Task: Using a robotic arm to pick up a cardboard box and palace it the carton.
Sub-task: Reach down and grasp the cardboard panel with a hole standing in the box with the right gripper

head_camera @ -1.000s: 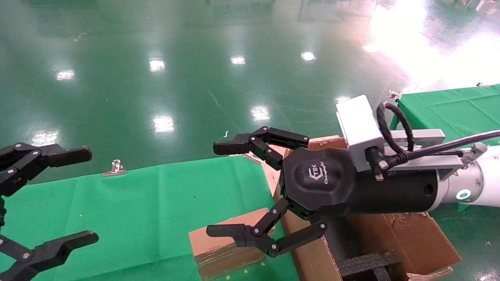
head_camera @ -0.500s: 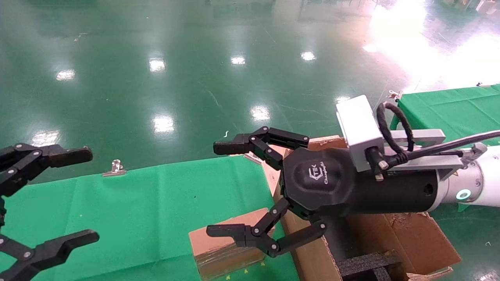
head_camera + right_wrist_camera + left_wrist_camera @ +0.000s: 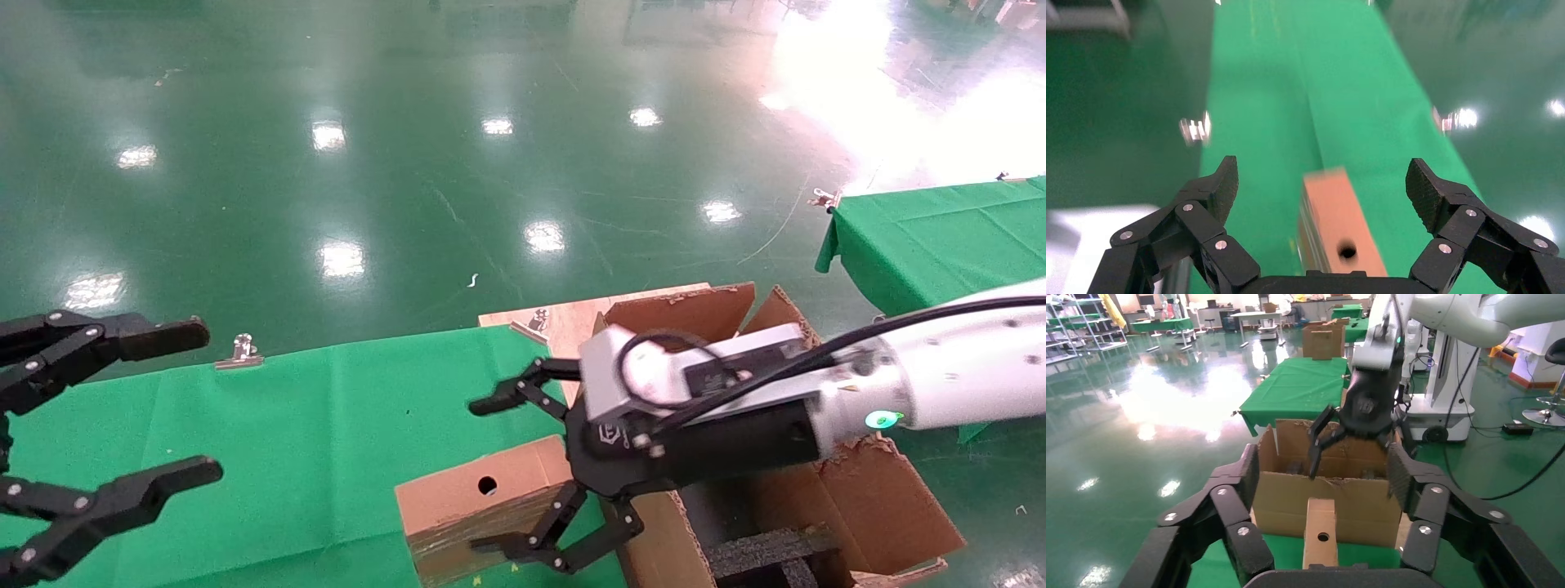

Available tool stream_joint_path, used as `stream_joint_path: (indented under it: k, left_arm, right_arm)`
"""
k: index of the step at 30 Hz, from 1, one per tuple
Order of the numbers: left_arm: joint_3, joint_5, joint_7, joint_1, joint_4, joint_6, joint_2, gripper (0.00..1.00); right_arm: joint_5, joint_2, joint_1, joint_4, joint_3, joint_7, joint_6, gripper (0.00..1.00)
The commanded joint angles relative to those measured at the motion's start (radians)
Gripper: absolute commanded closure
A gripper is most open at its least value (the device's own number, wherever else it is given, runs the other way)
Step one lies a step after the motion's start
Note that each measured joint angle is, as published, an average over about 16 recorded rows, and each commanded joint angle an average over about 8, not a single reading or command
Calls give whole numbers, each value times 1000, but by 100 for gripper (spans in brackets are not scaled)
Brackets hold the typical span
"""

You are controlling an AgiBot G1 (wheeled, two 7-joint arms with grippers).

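**Right gripper lined up on the box, not gripping yet**

Your right gripper [image 3: 523, 482] is spread wide, one finger on each side of the cardboard box [image 3: 478, 506], so it looks set to clamp it. The box sits on the green bench [image 3: 286, 425], just beside the carton [image 3: 817, 490], so the transfer should be short. Left gripper [image 3: 122, 416] is closing but still wide open, well apart on the left.

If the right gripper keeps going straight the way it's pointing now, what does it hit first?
Probably the cardboard box: the open right gripper points along its top, fingers straddling it. If it clears that, the green table cloth lies beyond. Depth is unclear.
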Motion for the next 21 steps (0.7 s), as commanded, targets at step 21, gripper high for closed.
stream_joint_path:
  k: [21]
  left_arm:
    - [0, 0, 0, 0, 0, 0, 0, 100]
  right_arm:
    - [-457, -233, 243, -49, -282, -50, -28, 0]
